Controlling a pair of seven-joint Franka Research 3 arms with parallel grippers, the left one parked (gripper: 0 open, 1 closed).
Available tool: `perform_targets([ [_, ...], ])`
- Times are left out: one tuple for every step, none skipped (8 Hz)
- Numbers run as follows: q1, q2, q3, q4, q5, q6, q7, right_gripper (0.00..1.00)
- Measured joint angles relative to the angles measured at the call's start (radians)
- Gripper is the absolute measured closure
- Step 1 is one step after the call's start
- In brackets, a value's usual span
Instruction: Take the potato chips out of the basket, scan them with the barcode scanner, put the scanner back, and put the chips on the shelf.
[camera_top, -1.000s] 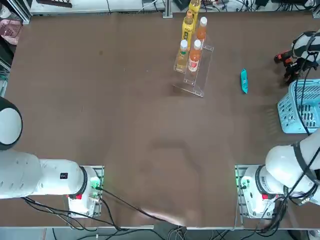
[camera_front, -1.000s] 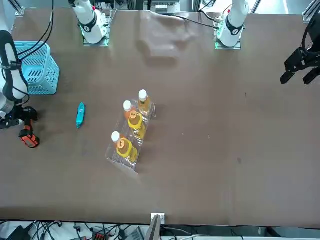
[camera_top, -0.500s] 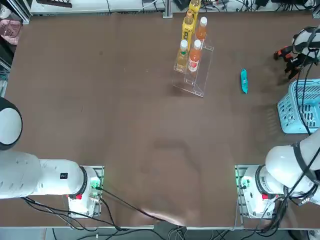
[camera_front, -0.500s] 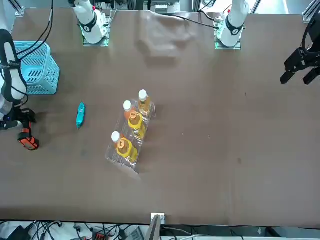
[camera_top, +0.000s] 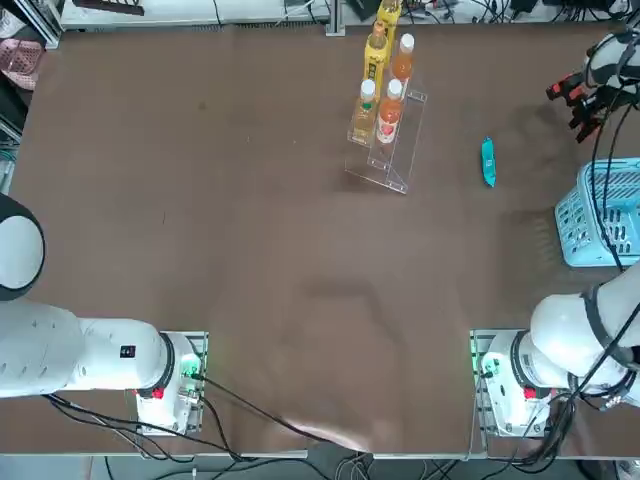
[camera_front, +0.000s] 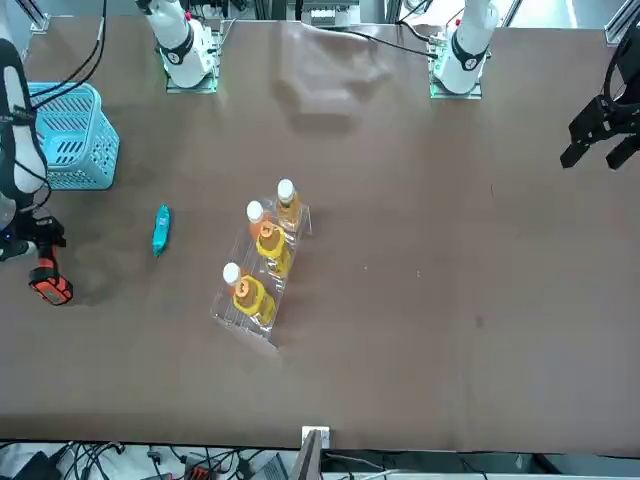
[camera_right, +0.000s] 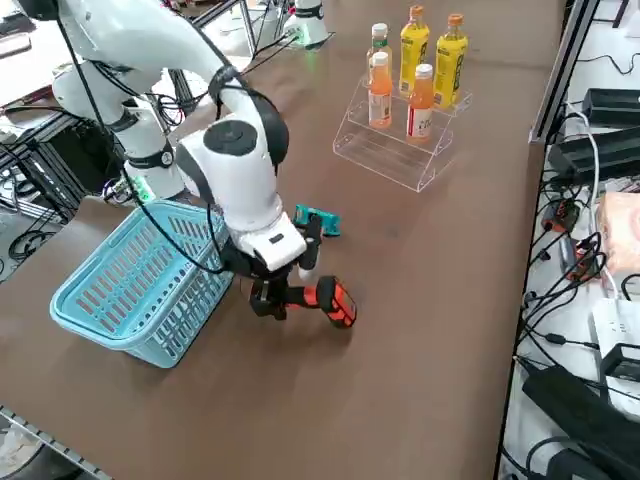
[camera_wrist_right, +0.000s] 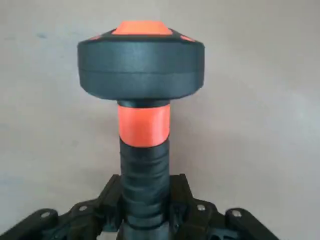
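Observation:
My right gripper (camera_right: 275, 297) is shut on the handle of the barcode scanner (camera_right: 328, 300), a black gun-shaped tool with orange accents. It holds the scanner close over the tabletop, beyond the far end of the basket (camera_right: 120, 290). In the wrist view the gripper (camera_wrist_right: 145, 202) clamps the scanner's ribbed grip (camera_wrist_right: 144, 125), with the head pointing away. The potato chips (camera_top: 488, 161), a slim teal packet, lie on the table between the basket (camera_top: 605, 215) and the shelf (camera_top: 398, 150). In the front view the scanner (camera_front: 50, 287) sits left of the chips (camera_front: 161, 229).
The clear stepped shelf (camera_right: 390, 155) carries several orange and yellow drink bottles (camera_right: 415, 100). The light blue basket (camera_front: 70, 140) stands at the table's right edge near my arm's cables. Cables and boxes crowd the far side beyond the table rim (camera_right: 545, 100).
My right gripper has carried the scanner farther from my base, past the basket toward the table's far right corner. The chips, the shelf and the basket have stayed put.

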Motion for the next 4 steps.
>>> perform_targets([
  [0.034, -0.033, 0.001, 0.0, 0.0, -0.079, 0.063, 0.59],
  [0.071, -0.066, 0.001, -0.001, 0.0, -0.15, 0.134, 0.59],
  [0.112, -0.097, 0.002, -0.005, 0.0, -0.214, 0.22, 0.59],
  [0.156, -0.124, 0.003, -0.017, -0.001, -0.257, 0.311, 0.59],
])
